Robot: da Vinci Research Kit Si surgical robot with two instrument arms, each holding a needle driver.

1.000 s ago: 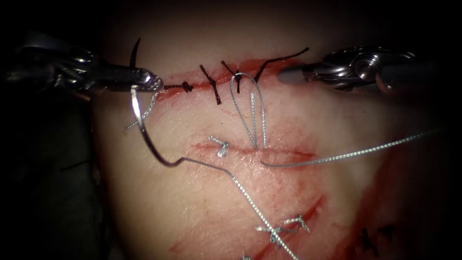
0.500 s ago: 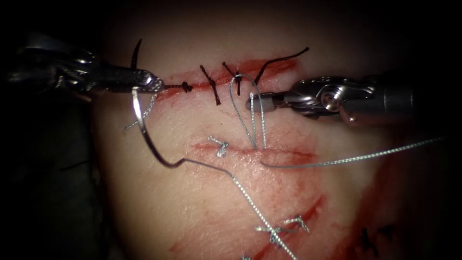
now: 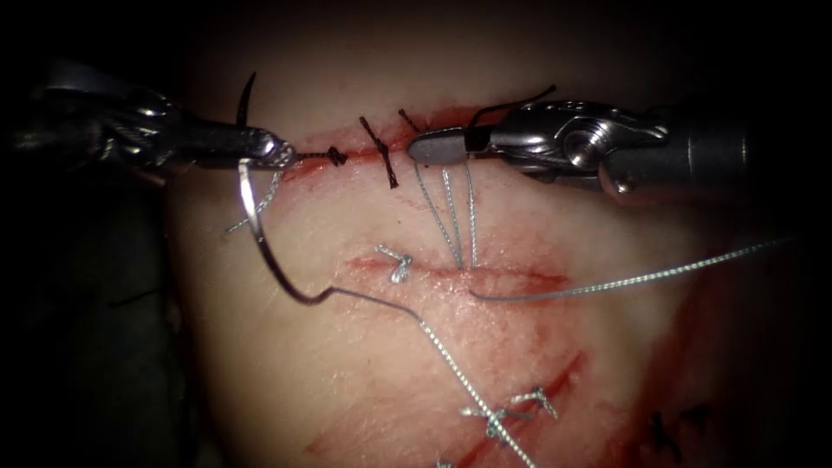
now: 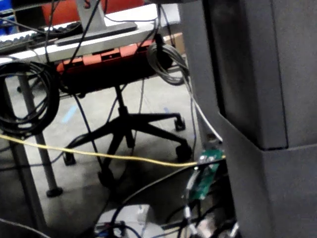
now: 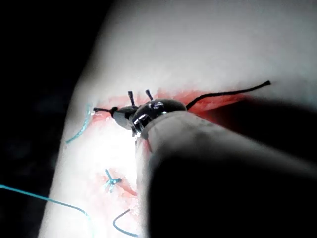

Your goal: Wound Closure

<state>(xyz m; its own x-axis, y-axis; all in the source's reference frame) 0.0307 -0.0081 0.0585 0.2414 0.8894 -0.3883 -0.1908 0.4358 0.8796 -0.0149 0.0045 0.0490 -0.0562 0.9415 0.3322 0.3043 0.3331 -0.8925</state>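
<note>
My left tool comes in from the left, its jaws shut on the curved needle near its pointed end. The needle hangs free above the tissue, left of the middle cut. From its other end, thread trails down and to the right. A thread loop and a short tail rise from the middle cut. My right tool lies across the loop's top with its jaws together, and the same jaws look shut. I cannot tell whether they pinch the thread.
Black stitches with a long black tail close the upper cut behind the tools. A tied knot sits at the middle cut's left end, more knots lower down. A thread strand runs off to the right. Red fluid streaks the tissue.
The right tool came in from the right, dipped to the short tail, then rose leftward onto the loop's top. The left tool and needle stayed still.
</note>
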